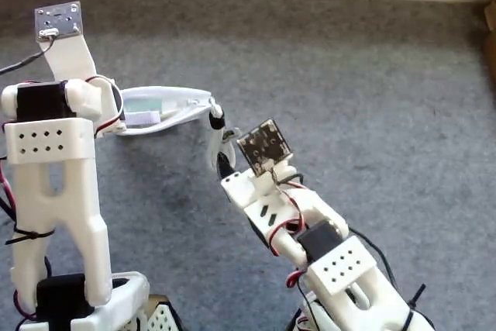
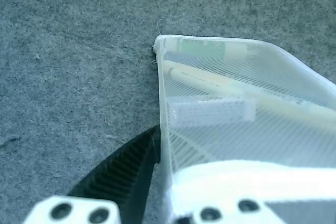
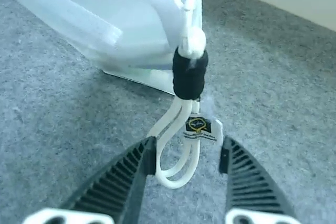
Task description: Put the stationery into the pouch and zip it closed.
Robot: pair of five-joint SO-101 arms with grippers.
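Looking at our right gripper (image 3: 187,145) first, we see its two black fingers (image 3: 126,177) spread apart, low over the grey carpet (image 3: 52,129). The white pull cord (image 3: 170,179) of the zip hangs down in a loop right between them, but they are not squeezing it. One side of the loop is just beside one finger. The other finger is a little way off. A black bead (image 3: 190,74) sits higher up on the cord, and a small tag (image 3: 199,127) hangs next to the loop. Above the bead, the cord joins the end of the pouch (image 3: 105,24).

Our left gripper (image 2: 165,156) is at the other end of the pouch. It pinches the pouch's edge, with one black finger in sight and the other hidden by the pouch. Through the see-through side we spot a long pen (image 2: 210,80), a white block (image 2: 210,111) and something green. So we think the things are already inside, and the zip is the job now. We cannot tell how far the zip is shut.

To do it well, we should squeeze the cord below the bead and catch both strands, not just the tag. Then we should pull slowly, straight along the top of the pouch. The left gripper must hold tight, or the whole pouch will slide along with the pull. If the cord slips out, we should stop and grab it again.
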